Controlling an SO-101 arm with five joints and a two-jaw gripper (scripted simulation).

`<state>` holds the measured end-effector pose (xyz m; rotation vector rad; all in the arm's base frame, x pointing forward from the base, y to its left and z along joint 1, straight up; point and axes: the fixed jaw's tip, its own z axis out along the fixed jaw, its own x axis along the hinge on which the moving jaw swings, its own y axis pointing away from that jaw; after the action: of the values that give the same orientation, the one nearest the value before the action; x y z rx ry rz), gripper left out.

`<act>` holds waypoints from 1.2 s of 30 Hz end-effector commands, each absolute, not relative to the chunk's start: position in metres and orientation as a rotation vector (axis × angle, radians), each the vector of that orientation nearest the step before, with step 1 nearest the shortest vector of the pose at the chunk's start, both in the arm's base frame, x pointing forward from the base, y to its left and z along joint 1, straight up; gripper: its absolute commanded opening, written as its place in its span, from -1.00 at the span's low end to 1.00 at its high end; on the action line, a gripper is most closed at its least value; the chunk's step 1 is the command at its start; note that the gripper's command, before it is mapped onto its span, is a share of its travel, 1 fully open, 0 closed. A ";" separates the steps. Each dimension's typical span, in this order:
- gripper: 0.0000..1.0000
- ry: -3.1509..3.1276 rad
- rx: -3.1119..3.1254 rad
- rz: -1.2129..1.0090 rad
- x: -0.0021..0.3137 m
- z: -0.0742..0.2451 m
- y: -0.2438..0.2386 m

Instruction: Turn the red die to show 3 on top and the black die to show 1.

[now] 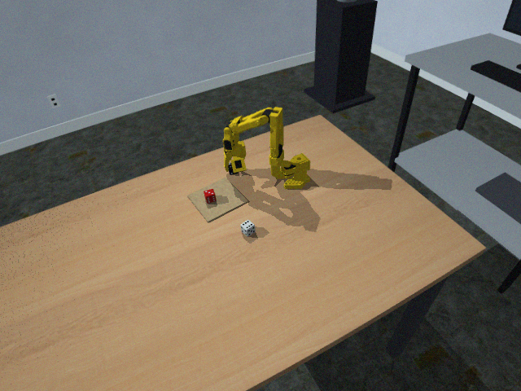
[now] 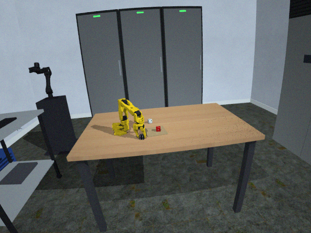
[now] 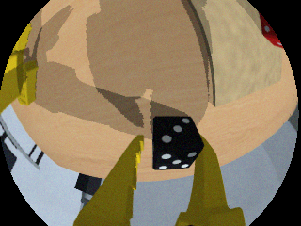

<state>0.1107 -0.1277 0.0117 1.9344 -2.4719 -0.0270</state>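
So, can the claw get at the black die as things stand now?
Probably yes: the claw already straddles the black die on the table, beside the mat, with nothing between them.

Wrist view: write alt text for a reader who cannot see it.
A black die sits on the wooden table between the two yellow fingers of the gripper, which are closing in around it. The tan mat lies to the upper right, with the red die at its edge of view.
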 end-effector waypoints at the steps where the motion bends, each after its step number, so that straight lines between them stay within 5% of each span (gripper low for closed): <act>1: -0.57 -2.476 1.936 0.033 0.118 0.017 -0.132; 24: -0.69 -2.476 1.936 0.033 0.121 0.017 -0.133; 36: -1.00 -2.476 1.936 0.033 0.121 0.017 -0.133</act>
<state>0.1157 -0.1297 0.0118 1.9346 -2.4723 -0.0150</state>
